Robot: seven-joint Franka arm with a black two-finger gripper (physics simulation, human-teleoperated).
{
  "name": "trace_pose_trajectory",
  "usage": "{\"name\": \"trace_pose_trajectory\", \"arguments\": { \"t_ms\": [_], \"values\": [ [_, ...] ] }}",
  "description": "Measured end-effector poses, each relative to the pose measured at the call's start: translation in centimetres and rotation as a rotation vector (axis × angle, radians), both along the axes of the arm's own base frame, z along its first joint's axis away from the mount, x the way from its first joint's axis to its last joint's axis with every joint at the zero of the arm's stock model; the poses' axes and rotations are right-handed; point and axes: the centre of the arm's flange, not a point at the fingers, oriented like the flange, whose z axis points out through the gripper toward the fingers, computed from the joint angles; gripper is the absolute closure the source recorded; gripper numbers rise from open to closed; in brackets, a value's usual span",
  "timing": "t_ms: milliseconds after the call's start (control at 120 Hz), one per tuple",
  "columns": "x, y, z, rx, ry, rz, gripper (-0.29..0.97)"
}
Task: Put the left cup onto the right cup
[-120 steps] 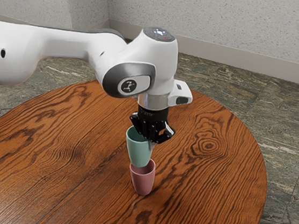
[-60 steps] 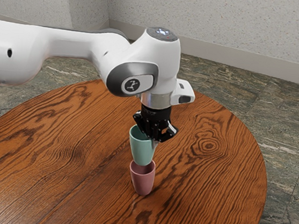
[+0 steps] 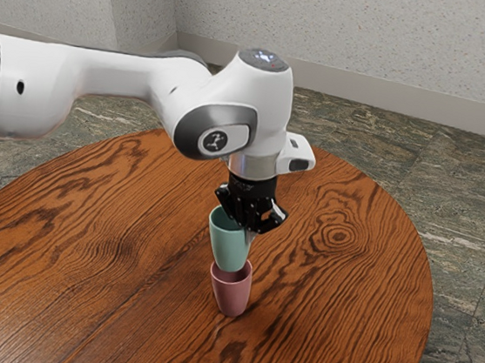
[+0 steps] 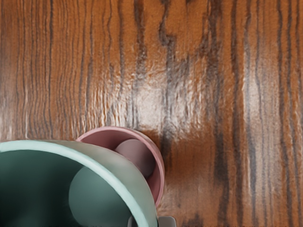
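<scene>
The lower cup (image 3: 230, 294) stands upright on the desk (image 3: 85, 251), near its middle. The upper cup (image 3: 226, 243) is above it, base dipped into the lower cup's mouth, body tilted so its rim leans toward the exterior view's left. My fingers (image 3: 244, 226) come down from above and clamp the upper cup's rim on the side toward the exterior view's right. From my hand, the upper cup (image 4: 71, 189) overlaps part of the lower cup (image 4: 142, 152), with the desk (image 4: 199, 71) beyond both.
</scene>
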Motion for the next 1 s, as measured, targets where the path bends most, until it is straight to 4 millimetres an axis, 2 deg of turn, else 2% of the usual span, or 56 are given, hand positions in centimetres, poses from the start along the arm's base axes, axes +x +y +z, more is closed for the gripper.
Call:
{"name": "trace_pose_trajectory", "arguments": {
  "t_ms": [1000],
  "values": [
    [0.6, 0.7, -1.7, -0.009, 0.014, 0.01, 0.77]
  ]
}}
